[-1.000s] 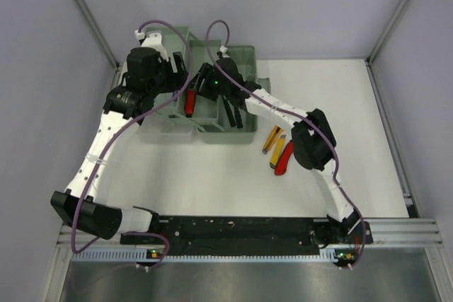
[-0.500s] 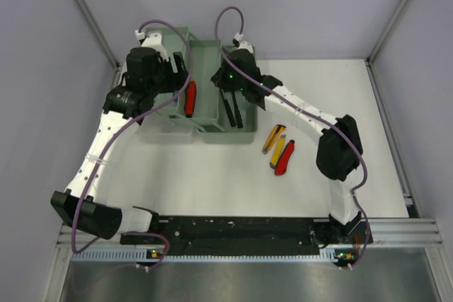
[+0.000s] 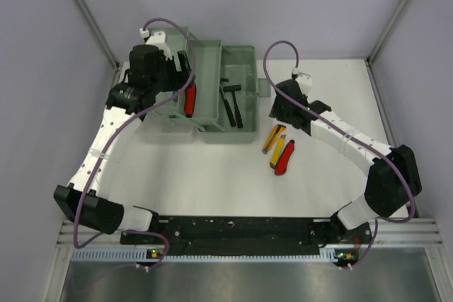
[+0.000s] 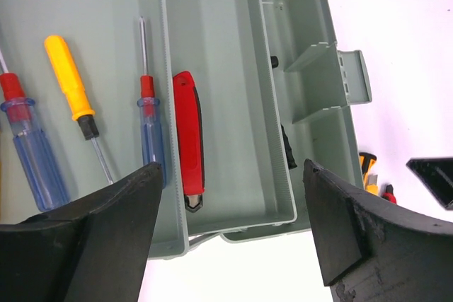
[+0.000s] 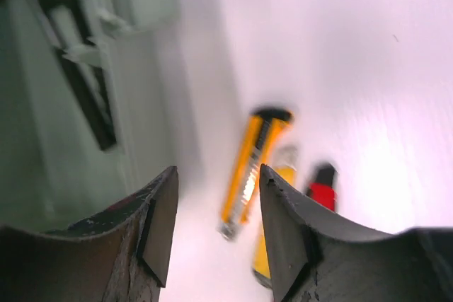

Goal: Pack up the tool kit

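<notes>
Sage-green toolbox (image 3: pixel 244 58) lay open at the table's far side, black hammers (image 3: pixel 231 101) and a red cutter (image 4: pixel 188 139) in its trays. The left gripper (image 4: pixel 232 175) hovered above it, jaws wide and empty. The right gripper (image 5: pixel 218 182), jaws parted around nothing, hung over the yellow utility knives (image 5: pixel 253 164) beside the box, seemingly lined up to fetch one

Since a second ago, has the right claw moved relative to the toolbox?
Yes. The right claw has left the toolbox and its right tray and swung right, out over the table, now hovering by the yellow utility knives.
</notes>
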Available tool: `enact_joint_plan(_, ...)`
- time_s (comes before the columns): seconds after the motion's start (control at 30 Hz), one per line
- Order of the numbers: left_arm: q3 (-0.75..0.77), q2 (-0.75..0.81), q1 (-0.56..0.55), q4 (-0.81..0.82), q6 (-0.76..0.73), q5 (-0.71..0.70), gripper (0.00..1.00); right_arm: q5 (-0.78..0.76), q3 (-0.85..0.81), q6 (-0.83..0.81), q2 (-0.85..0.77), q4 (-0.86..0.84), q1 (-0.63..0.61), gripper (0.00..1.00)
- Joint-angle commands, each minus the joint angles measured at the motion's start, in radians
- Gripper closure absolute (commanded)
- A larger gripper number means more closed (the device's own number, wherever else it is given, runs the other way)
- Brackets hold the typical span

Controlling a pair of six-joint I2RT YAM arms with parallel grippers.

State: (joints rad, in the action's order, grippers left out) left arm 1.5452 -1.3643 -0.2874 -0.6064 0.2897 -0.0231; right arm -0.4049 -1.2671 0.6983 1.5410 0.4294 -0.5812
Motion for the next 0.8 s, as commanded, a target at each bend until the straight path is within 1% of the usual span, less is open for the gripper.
enact_joint_plan(0.0, 0.049, -0.013, 0.007, 0.034, 0.002, 0.057, 0.15, -0.039, 0.127, 0.059, -0.104, 0.121, 0.041, 0.51)
enact_joint_plan(0.13, 0.05, -0.019, 0.007, 0.036, 0.002, 0.055, 0.12, 0.02, 0.202, 0.058, -0.101, 0.163, 0.067, 0.55)
enact_joint_plan(0.27, 0.055, -0.025, 0.008, 0.045, 0.014, 0.06, 0.12, 0.083, 0.247, 0.076, -0.061, 0.186, 0.075, 0.59)
enact_joint_plan(0.4, 0.053, -0.03, 0.007, 0.057, 0.022, 0.084, 0.12, 0.147, 0.256, 0.087, 0.008, 0.186, 0.084, 0.59)
enact_joint_plan(0.57, 0.041, -0.025, 0.007, 0.051, 0.017, 0.078, 0.12, 0.186, 0.242, 0.078, 0.091, 0.181, 0.086, 0.55)
enact_joint_plan(0.77, 0.036, -0.022, 0.007, 0.051, 0.014, 0.071, 0.12, 0.192, 0.273, 0.102, 0.114, 0.181, 0.092, 0.57)
